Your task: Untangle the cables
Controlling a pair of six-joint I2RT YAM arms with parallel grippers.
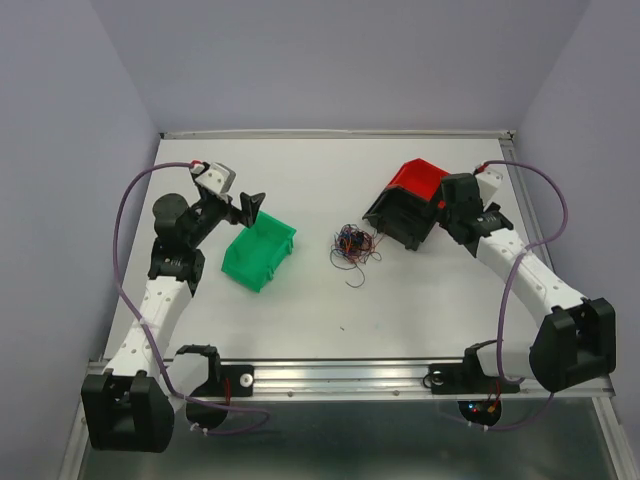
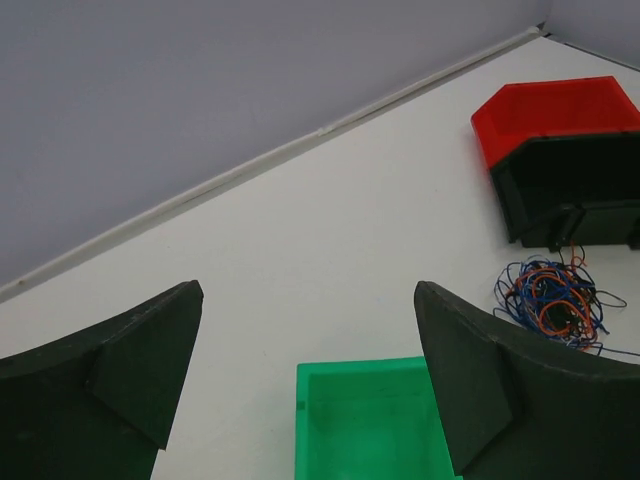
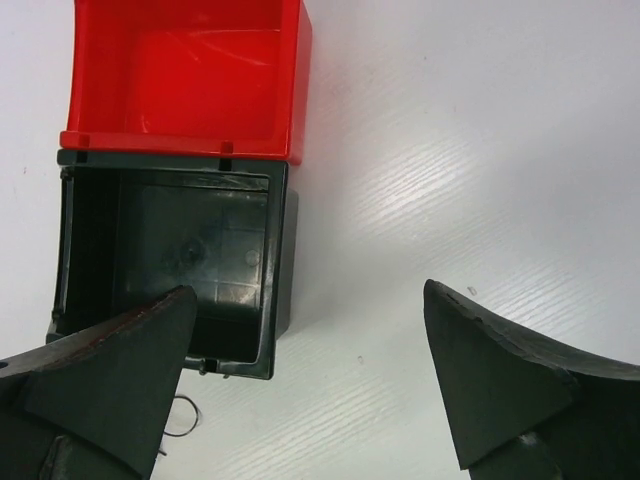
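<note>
Between the green bin [image 1: 258, 253] and the black bin [image 1: 405, 217], the cables [image 1: 353, 246] sit in one tight knot on the tabletop [image 1: 300, 330] — untangling looks not yet begun. Left claw [image 2: 307, 300] hangs near the green bin, spread wide, empty; right claw [image 3: 310, 300] hovers by the black bin, equally apart. Next call, I'd say — reach in and pinch one outlying strand.

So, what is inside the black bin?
The right wrist view looks into the black bin: only its bare floor and walls show, nothing lying in it. Its lower left corner is covered by a finger of the right end effector, so that part is unseen.
</note>
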